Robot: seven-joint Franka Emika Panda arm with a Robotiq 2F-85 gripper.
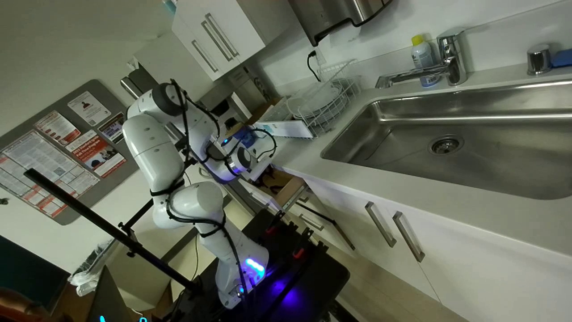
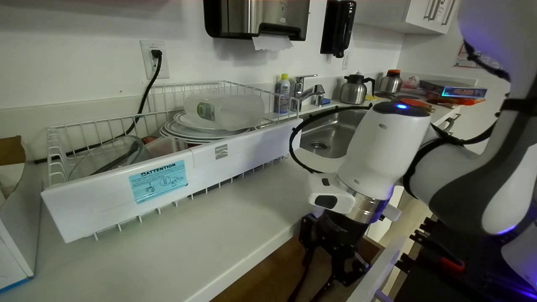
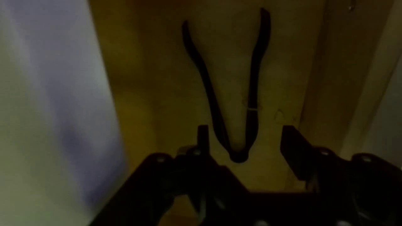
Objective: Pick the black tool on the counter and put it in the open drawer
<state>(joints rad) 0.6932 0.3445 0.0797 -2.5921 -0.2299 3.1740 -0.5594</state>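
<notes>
The black tongs [image 3: 252, 122] lie inside the open drawer [image 2: 268, 274], which is pulled out below the front edge of the white worktop [image 2: 180, 256]. In the wrist view, which is dim, the two tong arms form a V, and their joined end is located between the fingers [image 3: 203, 139] of the gripper [image 3: 246, 139]. The fingers are in the released condition: they stand wide apart, with a gap visible on either side of the joined end. In an exterior view, the robot arm [image 2: 381, 155] aims the gripper downward just outside the front edge, lower than the worktop surface. The stainless-steel sink basin [image 1: 505, 165] is recessed into the worktop behind the front edge; the faucet [image 1: 453, 58] stands near the rear edge, with a yellow-capped bottle [image 1: 422, 56] just beside it. A wire dish rack [image 2: 260, 90] stands near the rear edge, beside the basin, and holds plates [image 2: 191, 124] and a translucent container [image 2: 243, 110]. A white panel [image 2: 205, 170] bearing a blue attention label [image 2: 159, 181] stands along the side of the rack that faces the front edge. A black plug [image 2: 156, 53] is seated in the wall outlet [image 2: 147, 67] above the rear edge
</notes>
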